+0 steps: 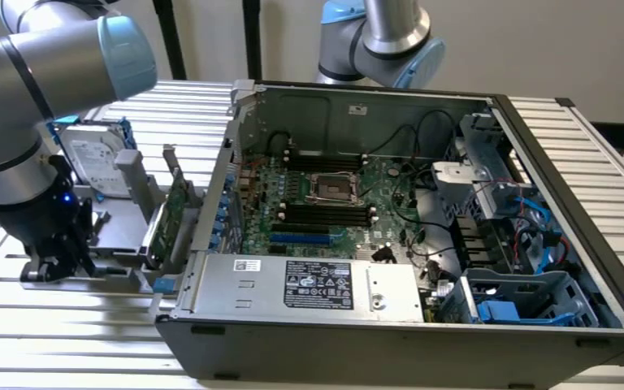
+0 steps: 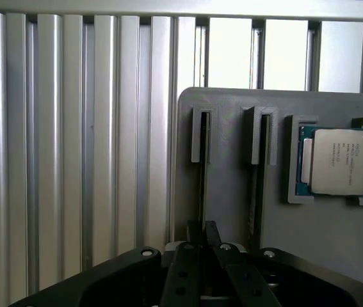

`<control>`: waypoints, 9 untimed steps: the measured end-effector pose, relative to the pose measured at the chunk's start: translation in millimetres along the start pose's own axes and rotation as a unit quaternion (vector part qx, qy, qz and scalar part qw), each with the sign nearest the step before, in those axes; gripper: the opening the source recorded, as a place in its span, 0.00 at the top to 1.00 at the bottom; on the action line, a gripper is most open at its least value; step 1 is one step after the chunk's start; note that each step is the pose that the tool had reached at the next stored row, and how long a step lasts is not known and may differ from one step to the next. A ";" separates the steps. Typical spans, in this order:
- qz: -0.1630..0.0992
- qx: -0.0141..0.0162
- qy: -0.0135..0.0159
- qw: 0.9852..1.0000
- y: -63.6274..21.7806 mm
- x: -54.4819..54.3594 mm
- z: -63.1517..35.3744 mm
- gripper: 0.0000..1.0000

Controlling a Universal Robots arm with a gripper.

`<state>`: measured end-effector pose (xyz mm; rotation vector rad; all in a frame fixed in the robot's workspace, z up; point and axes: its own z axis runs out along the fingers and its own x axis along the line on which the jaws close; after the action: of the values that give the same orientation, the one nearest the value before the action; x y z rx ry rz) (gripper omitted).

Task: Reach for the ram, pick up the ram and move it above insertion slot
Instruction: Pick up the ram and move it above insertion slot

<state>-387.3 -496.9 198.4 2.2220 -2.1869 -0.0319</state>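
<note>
Two narrow slots are cut into the grey holder plate point(image 2: 232, 105), and the ram point(image 2: 201, 173) stands on edge in one of them, seen end-on as a thin dark line between raised guide walls. The gripper point(image 2: 202, 229) is down over the near end of that same slot, in line with the ram's edge. Whether it has closed on the stick or only sits around it cannot be told. The other slot point(image 2: 258, 185), just beside the first, shows another dark thin edge. Past that, on the same plate, a processor chip point(image 2: 340, 161) lies flat in a square recess, well clear of the gripper.

The plate rests on a slatted aluminium table point(image 2: 72, 141). Beside the plate a silver hard drive point(image 1: 95, 162) stands upright. A broader green expansion card point(image 1: 173, 219) stands between the plate and the open computer case point(image 1: 290, 341), close against the case's side wall. Inside the case the motherboard point(image 1: 334, 195) lies exposed, with cables and drive bays at its far side. A second arm point(image 1: 383, 36) hangs behind the case, far from the plate.
</note>
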 end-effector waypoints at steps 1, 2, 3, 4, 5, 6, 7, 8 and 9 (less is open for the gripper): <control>0.000 0.000 0.000 1.000 0.0 0.0 -0.9 0.86; 0.000 0.000 0.000 1.000 0.1 0.0 -1.9 0.86; 0.000 0.000 0.000 1.000 0.1 0.0 -2.9 0.86; 0.000 0.000 0.000 1.000 0.1 0.0 -4.0 0.86; 0.000 0.000 0.000 1.000 0.2 0.0 -5.3 0.86; 0.000 0.000 0.000 1.000 0.2 0.0 -6.8 0.86; 0.000 0.000 0.000 1.000 0.3 0.0 -8.4 0.86; 0.000 0.000 0.000 1.000 0.4 0.0 -10.3 0.86; 0.000 0.000 0.000 1.000 0.4 0.0 -12.5 0.86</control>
<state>-387.3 -496.9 210.9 2.2220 -2.1870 -0.0319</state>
